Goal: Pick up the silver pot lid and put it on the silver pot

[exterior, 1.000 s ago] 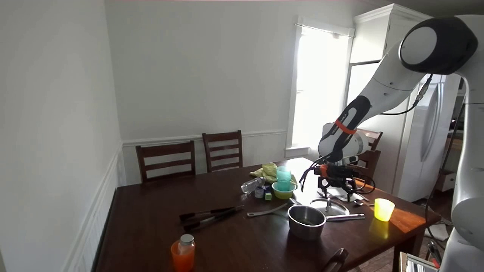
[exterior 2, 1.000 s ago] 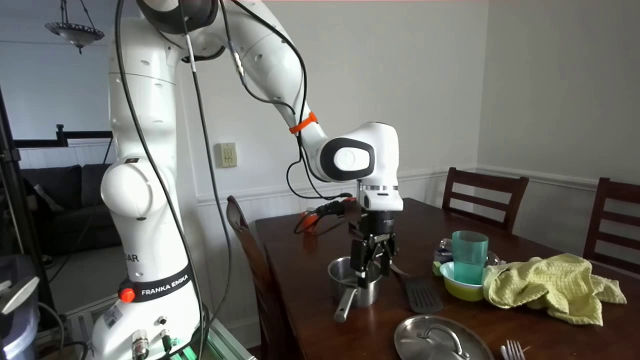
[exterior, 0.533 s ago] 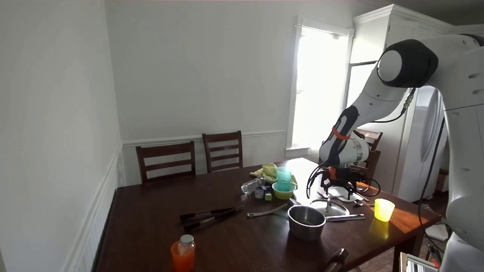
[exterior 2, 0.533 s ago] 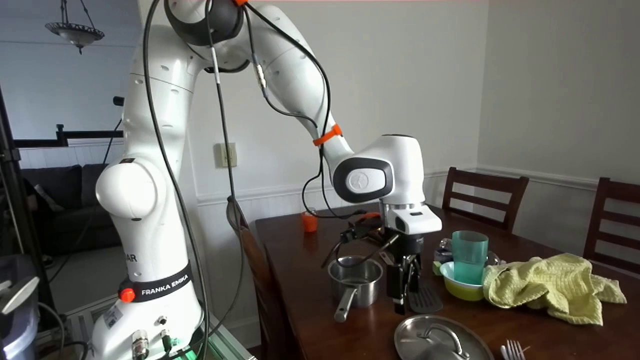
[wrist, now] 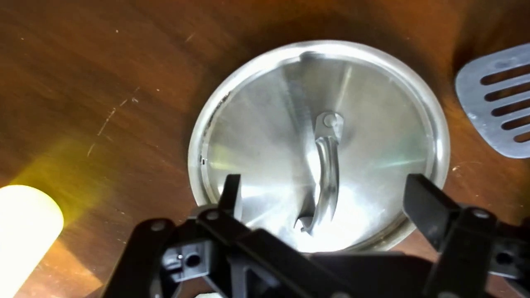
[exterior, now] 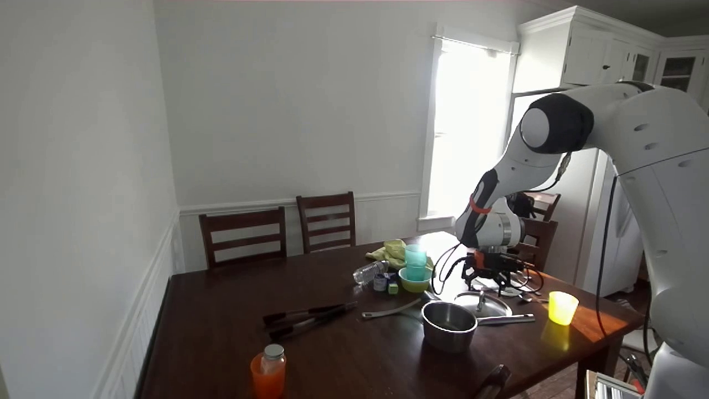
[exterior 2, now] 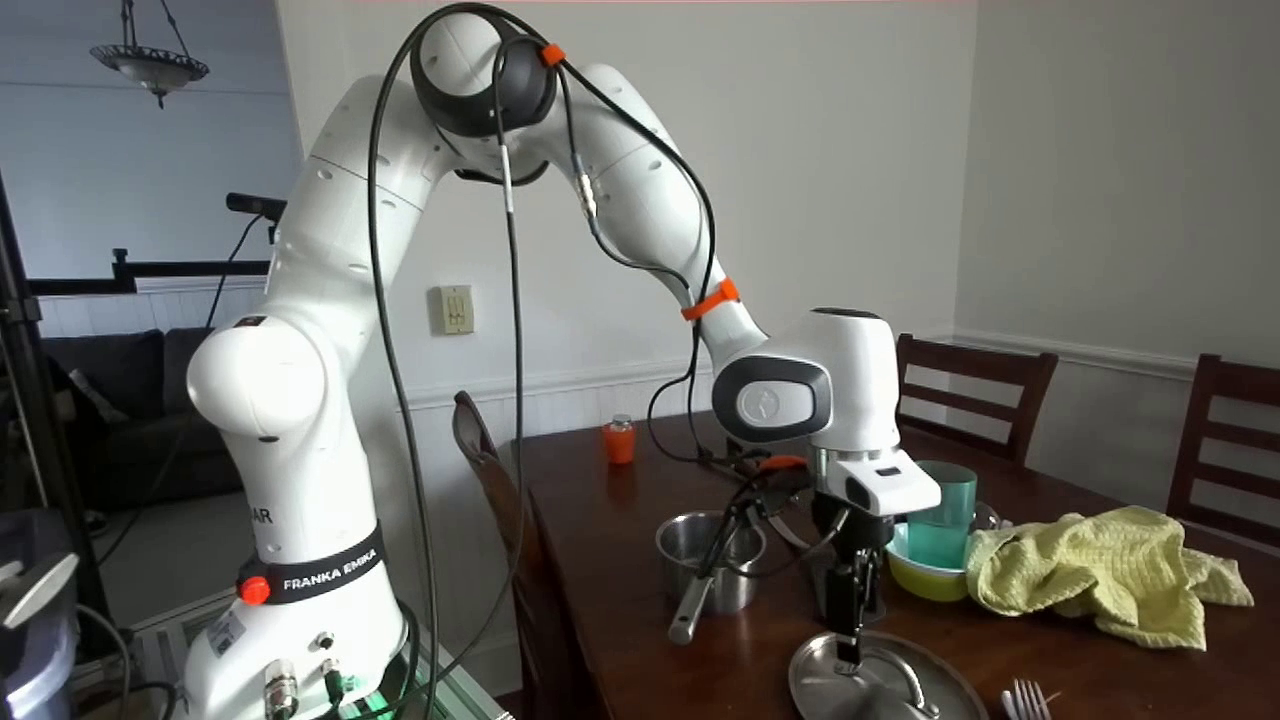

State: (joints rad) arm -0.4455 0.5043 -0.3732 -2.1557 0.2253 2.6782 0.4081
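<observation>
Hand (wrist: 323, 192): fingers spread wide, nothing held. Silver pot lid (wrist: 265, 124): beneath, flat on the tabletop (wrist: 145, 54), loop handle (wrist: 331, 178) between the fingers in the wrist view. Slotted spatula (wrist: 486, 122), same view: between two and three o'clock from the lid. Yellow cup (wrist: 25, 244), same view: between eight and nine o'clock. Silver pot (exterior 2: 735, 595): upright, at ten o'clock from the lid in an exterior view.

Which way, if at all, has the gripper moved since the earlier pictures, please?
Yes. In an exterior view, against the unmoved silver pot, the gripper has shifted right and down in the picture, toward the silver pot lid.
</observation>
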